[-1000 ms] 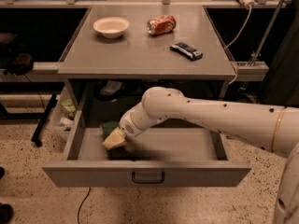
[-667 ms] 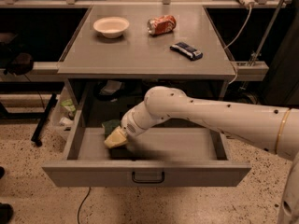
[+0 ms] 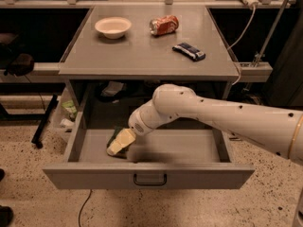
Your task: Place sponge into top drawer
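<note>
Well, the sponge [image 3: 118,144] lies tilted low in the left part of the open top drawer [image 3: 199,176], its long side pointing up at the gripper [image 3: 130,131] right above it, and I cannot tell if the gripper is holding it or not.

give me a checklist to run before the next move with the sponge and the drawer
1. Top drawer pulled open: ok.
2. Sponge inside the drawer, left of middle: ok.
3. Sponge lying flat on the drawer floor: cannot tell; it looks tilted.
4. Gripper down in the drawer at the sponge's upper end; holding or released: cannot tell.
5. Arm reaching in under the table edge, room to withdraw: cannot tell.
6. Bowl, can and dark bar on the table, away from the arm: ok.
</note>
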`<control>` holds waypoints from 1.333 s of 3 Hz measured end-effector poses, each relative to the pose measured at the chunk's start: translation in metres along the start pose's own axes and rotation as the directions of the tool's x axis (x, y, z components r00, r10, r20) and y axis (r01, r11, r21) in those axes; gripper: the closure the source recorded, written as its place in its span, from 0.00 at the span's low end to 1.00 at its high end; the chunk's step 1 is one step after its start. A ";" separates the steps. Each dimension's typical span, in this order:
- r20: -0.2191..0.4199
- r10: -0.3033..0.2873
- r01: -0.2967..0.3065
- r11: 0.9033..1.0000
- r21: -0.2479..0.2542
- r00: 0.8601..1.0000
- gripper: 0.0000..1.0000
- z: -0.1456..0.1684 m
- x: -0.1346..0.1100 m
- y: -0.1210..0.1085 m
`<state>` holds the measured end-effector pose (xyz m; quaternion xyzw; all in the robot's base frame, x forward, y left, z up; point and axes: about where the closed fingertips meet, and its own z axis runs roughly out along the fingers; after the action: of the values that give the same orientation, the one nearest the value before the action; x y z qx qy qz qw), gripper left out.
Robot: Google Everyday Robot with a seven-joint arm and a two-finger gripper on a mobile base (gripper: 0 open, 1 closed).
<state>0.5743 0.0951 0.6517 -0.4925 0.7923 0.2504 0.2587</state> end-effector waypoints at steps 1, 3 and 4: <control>-0.005 0.000 0.000 1.000 0.020 1.000 0.00 -0.023 0.006 -0.010; 0.005 -0.034 0.034 0.996 0.081 0.999 0.00 -0.127 0.003 -0.039; 0.029 -0.082 0.081 0.995 0.056 0.996 0.00 -0.167 -0.013 -0.027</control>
<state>0.5763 -0.0154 0.7803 -0.5132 0.7739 0.2257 0.2944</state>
